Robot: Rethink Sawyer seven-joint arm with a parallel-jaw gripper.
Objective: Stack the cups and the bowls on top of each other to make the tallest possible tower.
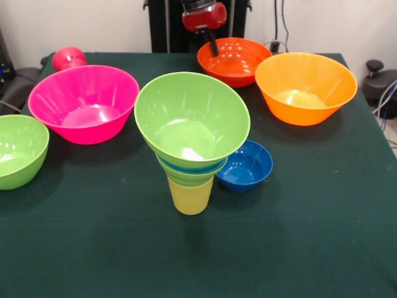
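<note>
The tower [191, 139] is seen at the middle of the green surface [298, 248], built on a pale yellow cup [190, 195] set upright as its base. A few smaller bowls — green and blue rims are made out — are nested above the cup, and a large lime green bowl [192, 118] is seated on top. That top bowl is tilted toward the camera, so the funnel shape widens upward but is not held level; a lean like this is judged a risk for whatever is added next.

A dark blue bowl [247, 164] lies just beside the tower's lower part, perhaps touching it, though the contact cannot be settled from this angle. The remaining bowls are spread around the edges, apparently kept apart so each can be reached: a pink bowl [84, 102], another green bowl [18, 149] at the picture's left edge, an orange bowl [305, 87] and an orange-red bowl [234, 60]. A red cup [68, 58] is seen behind the pink bowl.

The gripper [212, 45] is held over the orange-red bowl's rim at the far side. Whether the jaws are wide or narrow cannot be told.
</note>
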